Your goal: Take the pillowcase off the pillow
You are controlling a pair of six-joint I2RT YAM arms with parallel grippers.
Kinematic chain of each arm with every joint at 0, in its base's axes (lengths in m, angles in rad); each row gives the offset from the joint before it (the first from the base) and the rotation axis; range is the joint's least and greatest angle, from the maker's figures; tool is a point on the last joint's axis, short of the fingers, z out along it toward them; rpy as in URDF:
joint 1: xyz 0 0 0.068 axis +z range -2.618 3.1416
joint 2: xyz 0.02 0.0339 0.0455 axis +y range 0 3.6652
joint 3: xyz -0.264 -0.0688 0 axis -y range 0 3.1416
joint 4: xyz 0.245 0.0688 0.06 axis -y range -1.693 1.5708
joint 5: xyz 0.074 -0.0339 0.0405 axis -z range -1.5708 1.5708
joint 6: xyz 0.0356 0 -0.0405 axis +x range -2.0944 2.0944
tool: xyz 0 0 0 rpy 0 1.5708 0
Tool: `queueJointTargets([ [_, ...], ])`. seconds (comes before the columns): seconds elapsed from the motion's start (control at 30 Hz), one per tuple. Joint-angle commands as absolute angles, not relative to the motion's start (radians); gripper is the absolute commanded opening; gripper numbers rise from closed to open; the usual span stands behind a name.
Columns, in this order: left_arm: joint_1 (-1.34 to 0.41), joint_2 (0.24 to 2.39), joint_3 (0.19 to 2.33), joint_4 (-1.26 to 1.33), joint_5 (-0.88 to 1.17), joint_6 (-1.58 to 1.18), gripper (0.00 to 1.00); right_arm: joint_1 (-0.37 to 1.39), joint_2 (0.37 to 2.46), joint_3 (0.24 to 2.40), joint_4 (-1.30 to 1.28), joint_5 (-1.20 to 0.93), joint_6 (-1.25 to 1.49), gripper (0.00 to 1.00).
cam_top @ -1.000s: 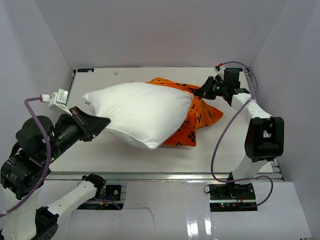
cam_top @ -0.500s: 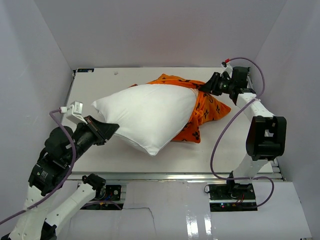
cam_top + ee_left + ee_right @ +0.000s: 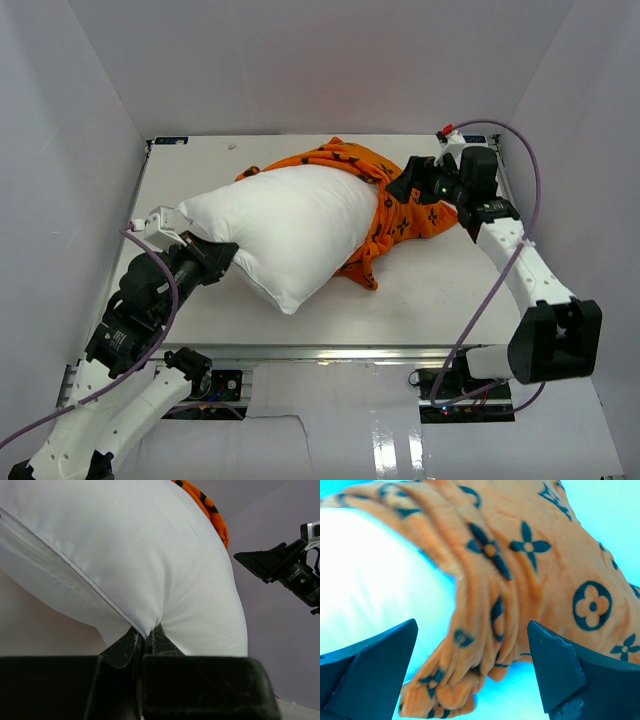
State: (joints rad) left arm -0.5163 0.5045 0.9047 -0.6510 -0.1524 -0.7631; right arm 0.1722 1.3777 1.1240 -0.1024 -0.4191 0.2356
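The plump white pillow [image 3: 285, 228] lies slantwise across the middle of the table, most of it bare. The orange pillowcase [image 3: 400, 215] with black motifs is bunched over its far right end and trails down toward the table. My left gripper [image 3: 222, 254] is shut on the middle of the pillow's left end, pinching the white fabric at the seam. My right gripper [image 3: 403, 187] is open beside the bunched pillowcase [image 3: 520, 580]. In the right wrist view a hanging fold of the cloth sits between the wide-apart fingers [image 3: 555, 665], untouched by either one.
White enclosure walls [image 3: 60, 150] close in the table on the left, back and right. The table's near edge [image 3: 330, 348] runs just in front of the pillow. The right arm's purple cable [image 3: 470, 320] loops over the table's right side.
My right gripper has let go of the pillowcase and opened wide. The left arm has lowered the pillow's left end, and the pillowcase now spreads further along the pillow's far side.
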Motion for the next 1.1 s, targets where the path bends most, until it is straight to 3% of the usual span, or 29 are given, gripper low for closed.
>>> queueJointTargets([
  [0.0, -0.511, 0.514, 0.9, -0.532, -0.169, -0.762, 0.0, 0.179, 1.225, 0.955, -0.034, -0.468, 0.204, 0.95],
  [0.17, -0.511, 0.512, 0.897, -0.529, -0.161, -0.773, 0.0, 0.269, 1.129, 0.776, 0.037, -0.546, 0.157, 0.96],
  [0.43, -0.512, 0.54, 0.952, -0.531, -0.124, -0.779, 0.0, 0.417, 1.13, 0.612, 0.155, -0.326, 0.182, 0.97],
  [0.47, -0.512, 0.548, 0.98, -0.535, -0.12, -0.778, 0.0, 0.417, 1.144, 0.6, 0.199, -0.254, 0.21, 0.92],
  [0.5, -0.511, 0.551, 0.997, -0.537, -0.117, -0.776, 0.0, 0.417, 1.158, 0.595, 0.23, -0.23, 0.222, 0.76],
  [0.57, -0.512, 0.56, 1.044, -0.551, -0.112, -0.773, 0.0, 0.417, 1.207, 0.589, 0.296, -0.198, 0.259, 0.59],
  [0.63, -0.511, 0.566, 1.075, -0.56, -0.103, -0.77, 0.0, 0.419, 1.242, 0.595, 0.304, -0.178, 0.271, 0.5],
  [0.7, -0.511, 0.578, 1.115, -0.572, -0.091, -0.764, 0.0, 0.416, 1.25, 0.588, 0.313, -0.135, 0.296, 0.34],
  [0.77, -0.512, 0.594, 1.169, -0.589, -0.074, -0.752, 0.0, 0.408, 1.25, 0.58, 0.296, -0.017, 0.316, 0.08],
  [1.07, -0.512, 0.698, 1.463, -0.712, 0.052, -0.716, 0.0, 0.246, 1.296, 0.531, 0.273, 0.098, 0.413, 0.08],
])
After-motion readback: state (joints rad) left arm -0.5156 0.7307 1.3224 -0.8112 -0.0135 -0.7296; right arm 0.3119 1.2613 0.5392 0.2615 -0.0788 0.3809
